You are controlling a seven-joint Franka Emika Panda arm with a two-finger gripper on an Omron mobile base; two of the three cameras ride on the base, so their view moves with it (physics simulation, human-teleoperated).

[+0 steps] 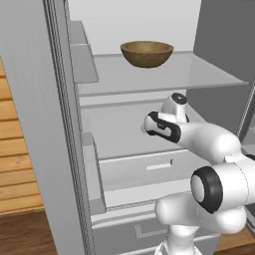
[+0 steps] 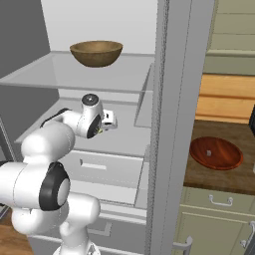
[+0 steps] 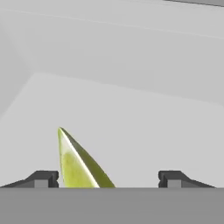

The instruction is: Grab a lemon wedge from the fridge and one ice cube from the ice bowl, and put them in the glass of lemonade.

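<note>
Lemon wedge [image 3: 78, 164]: yellow-green, curved, tapering to a sharp tip that points up in the hand view, with a pale edge down one side. Lies on a pale grey shelf inside the fridge [image 1: 37, 124], between the two dark fingertips, close to the left one, not yet pinched.

Fridge: tall, grey, door swung open, glass shelf above, white drawers [image 1: 144, 169] below.

Ice bowl [image 2: 216, 153]: wide, shallow, reddish-brown, set on the dark wooden counter [image 2: 224, 177] to the right of the fridge. Ice cube [image 2: 209, 153]: a tiny pale speck near the bowl's middle, too small to describe further.
</note>
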